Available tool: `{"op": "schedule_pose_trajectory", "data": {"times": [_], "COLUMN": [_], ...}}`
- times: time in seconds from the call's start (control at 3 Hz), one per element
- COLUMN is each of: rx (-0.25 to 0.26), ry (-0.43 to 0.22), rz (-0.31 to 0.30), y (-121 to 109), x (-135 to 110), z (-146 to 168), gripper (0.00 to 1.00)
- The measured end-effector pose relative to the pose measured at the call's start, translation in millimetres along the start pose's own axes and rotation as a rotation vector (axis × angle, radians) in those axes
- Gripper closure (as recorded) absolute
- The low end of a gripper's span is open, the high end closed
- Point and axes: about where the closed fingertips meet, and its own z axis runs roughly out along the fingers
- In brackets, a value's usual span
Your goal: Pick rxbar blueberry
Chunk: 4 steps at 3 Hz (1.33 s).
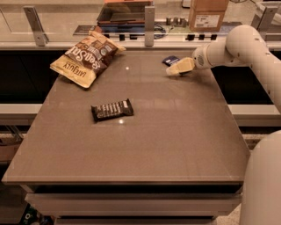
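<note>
The rxbar blueberry (170, 60) is a small flat navy-blue bar lying at the far right of the table, partly hidden behind my gripper. My gripper (178, 69) is a cream-coloured hand that reaches in from the right and hangs low over the table just in front of the bar, close to it. The white arm (237, 46) runs back to the right edge of the view.
A large tan and brown snack bag (85, 57) lies at the far left. A dark brown-black bar with white lettering (112, 109) lies near the table's middle. A rail with posts (149, 19) and a cardboard box (208, 13) stand behind the table (145, 149).
</note>
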Motion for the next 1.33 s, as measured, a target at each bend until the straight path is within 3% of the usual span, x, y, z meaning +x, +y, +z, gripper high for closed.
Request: {"op": "schedule_pose_trajectory", "data": {"times": [0.33,1.33], "rx": [-0.014,-0.019], "ry": [0.006,0.008], "rz": [0.022,0.021], "y": [0.8,3.2], "x": [7.5,4.5], "z": [8.2,9.9], "gripper": [0.18,0.88]}}
